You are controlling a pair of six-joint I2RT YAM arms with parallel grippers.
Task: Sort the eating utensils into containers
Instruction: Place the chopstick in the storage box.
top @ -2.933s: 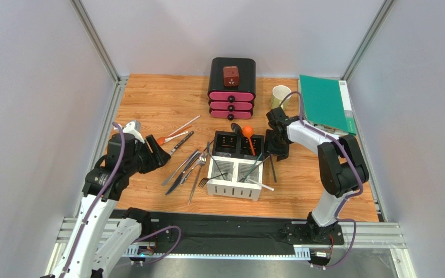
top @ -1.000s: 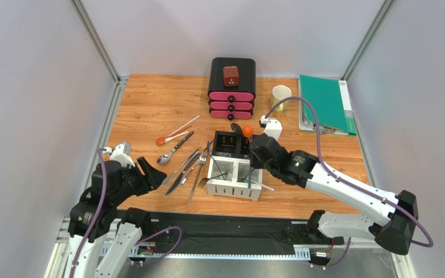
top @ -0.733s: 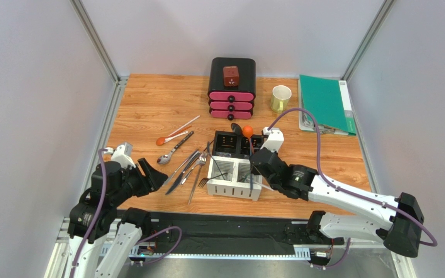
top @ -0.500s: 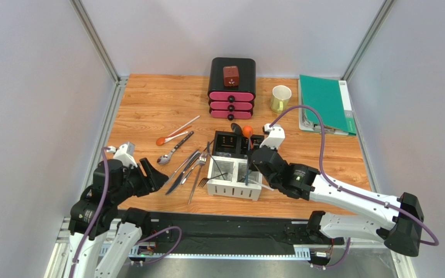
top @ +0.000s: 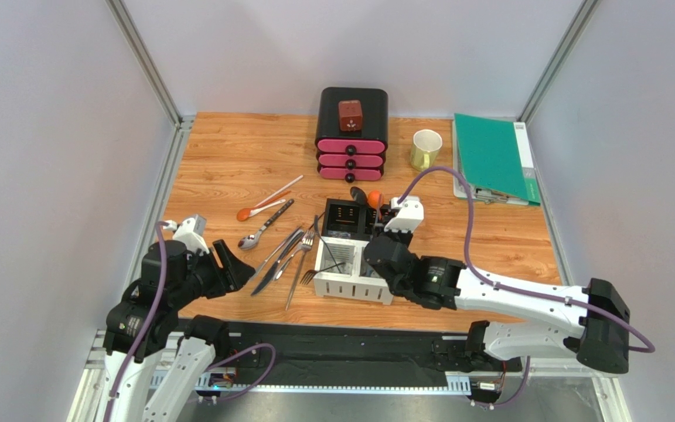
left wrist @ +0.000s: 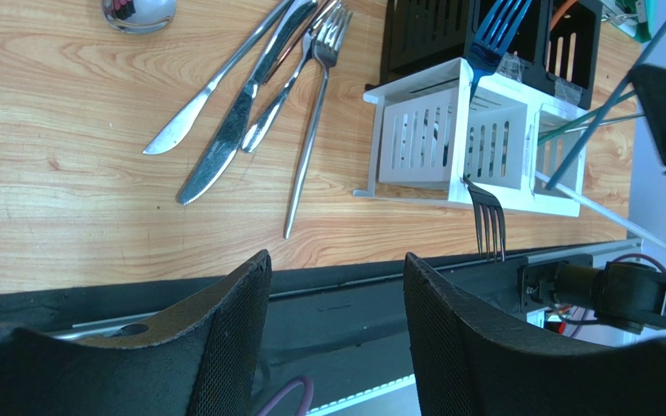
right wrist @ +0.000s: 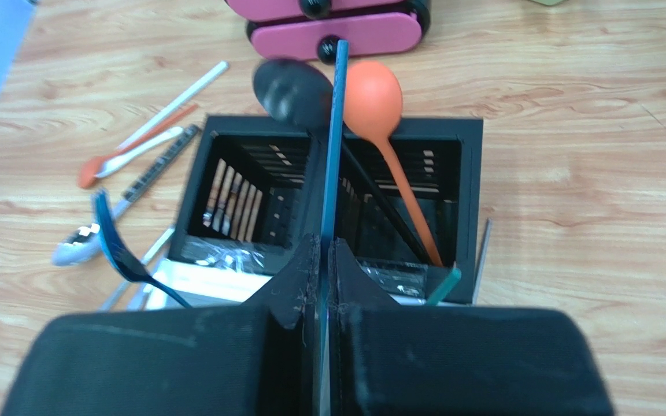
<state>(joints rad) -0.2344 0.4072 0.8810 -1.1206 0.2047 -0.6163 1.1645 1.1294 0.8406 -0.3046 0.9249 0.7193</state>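
My right gripper [top: 380, 255] [right wrist: 323, 250] is shut on a thin blue chopstick [right wrist: 336, 130]. It holds the stick over the containers [top: 376, 292], a square caddy of two white slotted compartments [left wrist: 423, 139] in front and two black ones [right wrist: 436, 126] behind. An orange spoon [right wrist: 376, 92] and a black spoon [right wrist: 290, 85] stand in the black compartments. A blue fork [left wrist: 494, 29] and other sticks lean out of the white ones. Silver knives [left wrist: 234, 117], forks [top: 297, 259] and a spoon [top: 250, 239] lie left of the caddy. My left gripper [top: 232, 265] [left wrist: 336, 282] stands open and empty near the table's front edge.
An orange spoon [top: 248, 213] and a white stick [top: 281, 188] lie farther back on the left. A black-and-pink drawer box [top: 352, 132], a pale mug [top: 424, 148] and a green folder [top: 491, 156] stand along the back. A black strip borders the table's near edge [left wrist: 354, 312].
The right gripper lifted the chopstick from the table right of the caddy and has drifted over the caddy. The left arm drew back earlier and now barely moves.
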